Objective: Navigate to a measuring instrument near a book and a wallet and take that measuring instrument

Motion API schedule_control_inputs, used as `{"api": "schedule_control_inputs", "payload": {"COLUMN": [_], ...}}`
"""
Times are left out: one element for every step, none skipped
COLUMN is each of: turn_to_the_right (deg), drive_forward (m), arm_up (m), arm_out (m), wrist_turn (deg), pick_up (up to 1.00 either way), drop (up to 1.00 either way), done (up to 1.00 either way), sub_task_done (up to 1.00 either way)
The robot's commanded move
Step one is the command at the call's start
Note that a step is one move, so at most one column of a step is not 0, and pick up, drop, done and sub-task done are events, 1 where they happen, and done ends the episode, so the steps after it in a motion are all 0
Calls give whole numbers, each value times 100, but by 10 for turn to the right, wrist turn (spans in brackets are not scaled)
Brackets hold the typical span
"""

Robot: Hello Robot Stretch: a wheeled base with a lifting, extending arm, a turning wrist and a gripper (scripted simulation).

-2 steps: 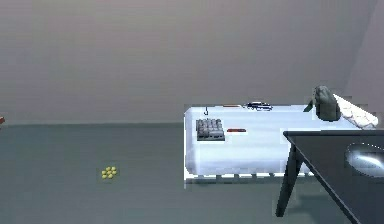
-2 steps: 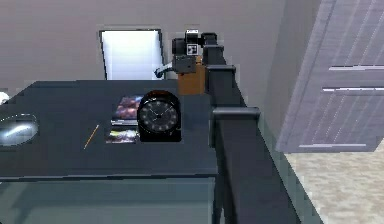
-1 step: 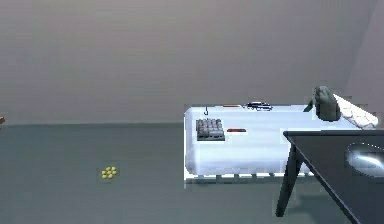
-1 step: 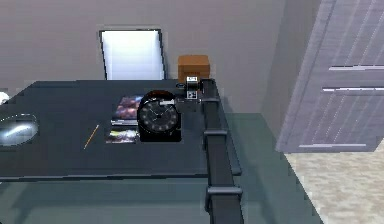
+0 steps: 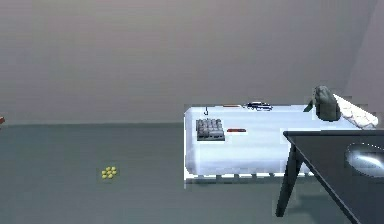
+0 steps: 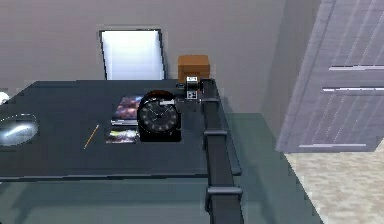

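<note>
A white bed [image 5: 255, 150] stands far ahead. A bright window is behind the dark bench [image 6: 70, 160]; a door [image 6: 345, 80] is on the right.

No legible text, numbers, brands or signs anywhere. Round dark dial [image 6: 158, 116] just left of the gripper [image 6: 188, 92], on the near side: faint pale marks around the rim, too small to read as numerals. Colourful cover of the book [image 6: 127, 106], farther left of the gripper: print reduced to smudges of colour, nothing readable.
</note>
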Motion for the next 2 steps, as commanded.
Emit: {"api": "schedule_control_inputs", "payload": {"turn_to_the_right": [0,0], "drive_forward": [0,0], "arm_up": [10,0], "arm_out": [0,0], "wrist_turn": [0,0], "pick_up": [0,0], "drop": [0,0], "done": [0,100], "sub_task_done": [0,0]}}
